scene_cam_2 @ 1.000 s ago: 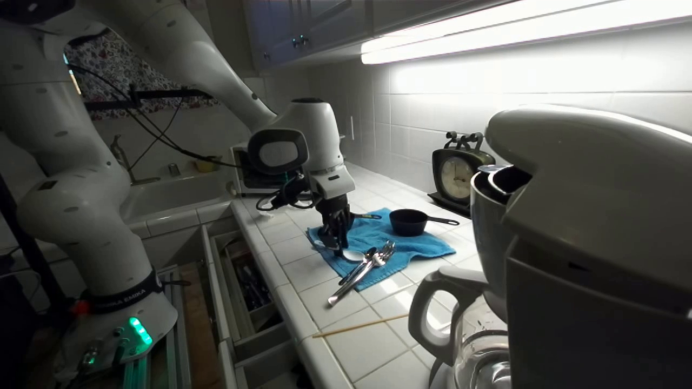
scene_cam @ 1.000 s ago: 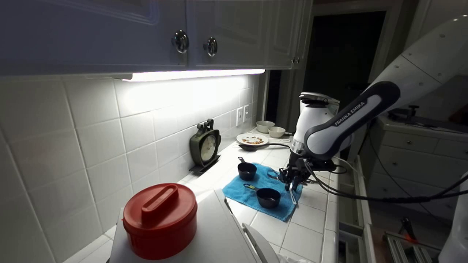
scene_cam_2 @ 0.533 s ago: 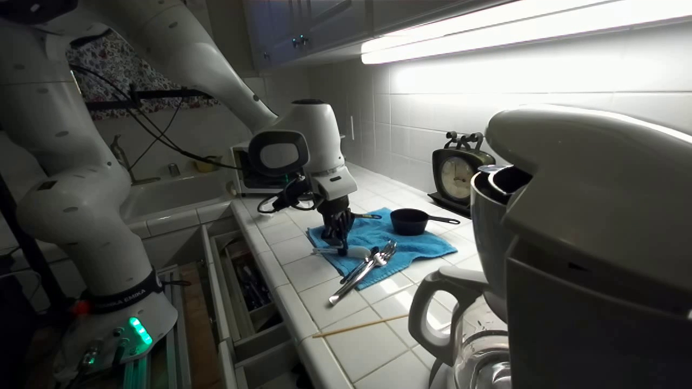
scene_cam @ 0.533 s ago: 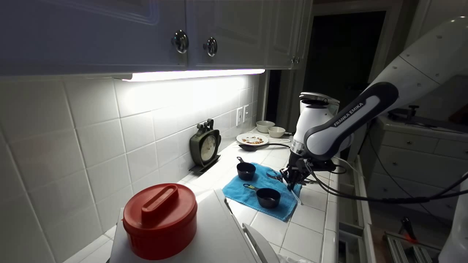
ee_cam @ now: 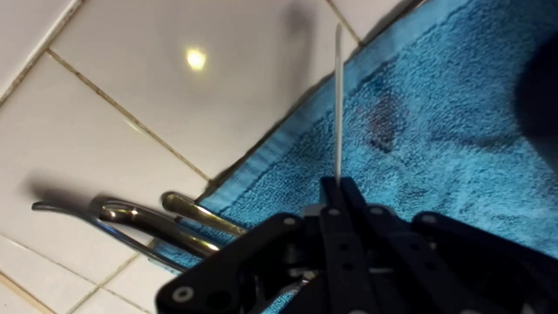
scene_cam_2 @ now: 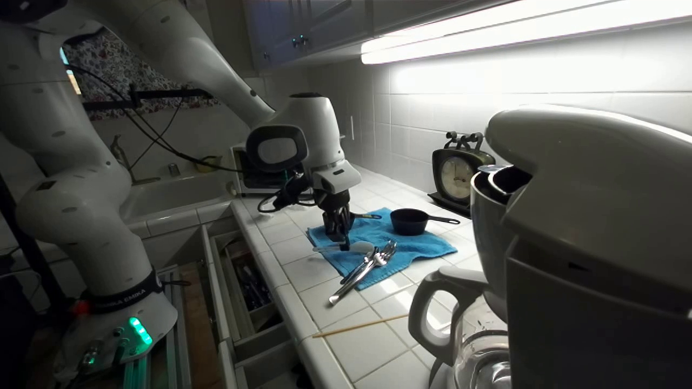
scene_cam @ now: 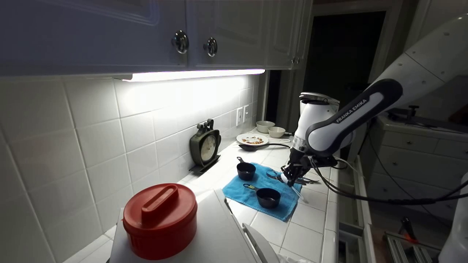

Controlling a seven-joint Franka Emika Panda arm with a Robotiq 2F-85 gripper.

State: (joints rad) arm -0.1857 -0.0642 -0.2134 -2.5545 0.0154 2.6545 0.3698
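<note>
White spoon (ee_cam: pixel 338 104) juts ahead as the gripper (ee_cam: pixel 339 182) clamps it near its bowl, apparently for a firm hold; below the gripper spreads a blue towel (ee_cam: pixel 429 174), likely padding; close by lies metal cutlery (ee_cam: pixel 157 229), 2 black cups (scene_cam: pixel 268 199) farther off.

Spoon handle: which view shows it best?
Wrist view: the spoon handle juts close up from the gripper. Both exterior views show it small and thin, but with the spoon bowl also visible.

Kitchen with sink (scene_cam_2: pixel 175 199) and coffee maker (scene_cam_2: pixel 594 205)
</note>
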